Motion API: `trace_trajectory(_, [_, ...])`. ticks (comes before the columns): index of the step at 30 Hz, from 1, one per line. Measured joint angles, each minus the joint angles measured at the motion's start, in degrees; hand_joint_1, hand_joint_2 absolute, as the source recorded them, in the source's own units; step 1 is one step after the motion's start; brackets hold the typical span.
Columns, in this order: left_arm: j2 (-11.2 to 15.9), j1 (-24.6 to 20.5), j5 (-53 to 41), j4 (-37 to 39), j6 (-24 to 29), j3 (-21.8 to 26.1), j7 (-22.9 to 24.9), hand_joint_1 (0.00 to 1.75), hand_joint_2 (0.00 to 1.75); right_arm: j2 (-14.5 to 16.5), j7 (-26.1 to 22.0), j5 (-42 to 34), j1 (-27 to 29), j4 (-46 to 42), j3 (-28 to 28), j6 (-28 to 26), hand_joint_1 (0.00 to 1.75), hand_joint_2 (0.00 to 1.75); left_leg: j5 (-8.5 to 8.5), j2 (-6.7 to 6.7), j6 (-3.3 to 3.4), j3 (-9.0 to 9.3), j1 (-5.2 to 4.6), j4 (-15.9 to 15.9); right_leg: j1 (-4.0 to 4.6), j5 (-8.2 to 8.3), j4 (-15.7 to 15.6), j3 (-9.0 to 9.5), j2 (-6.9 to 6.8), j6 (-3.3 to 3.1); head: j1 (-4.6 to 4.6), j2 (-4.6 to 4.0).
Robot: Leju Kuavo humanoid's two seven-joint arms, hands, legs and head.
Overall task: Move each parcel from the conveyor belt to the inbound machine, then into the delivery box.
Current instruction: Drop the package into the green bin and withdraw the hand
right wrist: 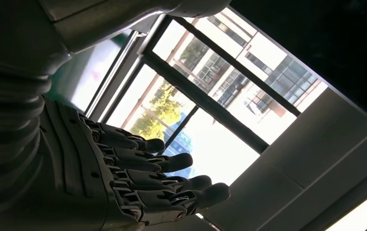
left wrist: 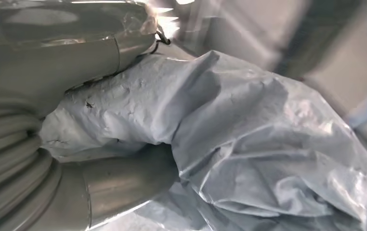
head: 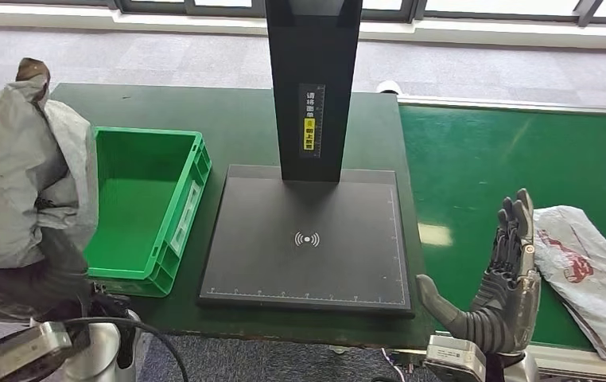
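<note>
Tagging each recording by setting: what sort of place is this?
Probably a parcel-sorting station set up indoors: a green conveyor belt carrying a bagged parcel, a black scanning platform with an upright post, and a green crate beside it.

Two parcels are in sight: one grey parcel (head: 13, 175) held up at the left, and one white parcel with red print (head: 590, 270) lying on the green belt. There is one green box (head: 180, 199) and one black scanning machine (head: 308, 239). Two robot hands show, the left hand (head: 49, 274) and the right hand (head: 506, 274).
</note>
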Motion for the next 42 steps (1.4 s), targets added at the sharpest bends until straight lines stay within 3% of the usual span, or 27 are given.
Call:
trace_trajectory(8, [3.1,-1.9,8.7,9.5,-1.7,4.3,2.0,1.75,1.75,-0.3,0.1,0.2,0.1,0.0,0.0,-0.2,0.00,1.75,0.03,0.05,-0.03,0.00,0.01,0.0,0.01,0.03,0.0,-0.02,0.05,-0.04,0.00,0.00])
trace_trajectory(18, [5.4,-9.6,13.5,32.4,-8.7,15.0,5.2,1.75,1.75,-0.4,2.3,2.3,0.1,0.1,0.8,0.9,0.00,1.75,0.05,0.07,-0.05,0.03,0.03,0.0,0.02,0.04,0.1,-0.01,0.08,-0.05,0.00,0.00])
trace_trajectory(25, [5.4,-10.2,13.5,37.8,-9.9,18.0,5.4,1.75,1.75,-0.4,2.9,2.8,-1.1,0.5,1.5,1.7,0.00,1.75,0.04,0.06,-0.05,-0.01,0.02,0.0,0.01,0.04,0.1,-0.01,0.09,-0.05,0.00,0.00])
trace_trajectory(28, [5.4,-10.2,13.4,38.4,-10.0,18.2,5.4,0.45,1.75,-0.4,3.0,2.9,-1.2,0.6,1.8,1.8,0.00,1.75,0.04,0.06,-0.05,-0.02,0.02,0.0,0.01,0.03,0.0,-0.02,0.08,-0.05,0.00,0.00])
trace_trajectory(29, [5.4,-10.2,13.3,38.6,-10.0,18.2,5.4,0.01,1.31,-0.4,3.0,2.9,-1.3,0.6,1.9,1.8,0.00,1.75,0.04,0.06,-0.05,-0.01,0.02,0.0,0.01,0.03,0.0,-0.02,0.08,-0.05,0.00,0.00])
trace_trajectory(32, [5.4,-10.1,11.6,38.9,-9.9,18.3,5.7,0.00,0.00,-0.4,3.0,3.2,-1.4,0.6,1.9,1.8,0.00,1.75,0.04,0.05,-0.05,-0.01,0.02,0.0,0.02,0.03,0.0,-0.02,0.07,-0.05,0.00,0.00])
trace_trajectory(42, [3.9,-9.2,5.0,36.3,-5.7,18.3,7.6,0.00,0.00,-0.4,4.2,4.4,-2.0,1.4,1.9,2.2,0.00,1.75,0.04,0.06,-0.05,0.00,0.02,0.0,0.01,0.04,0.0,-0.02,0.07,-0.05,0.00,0.00])
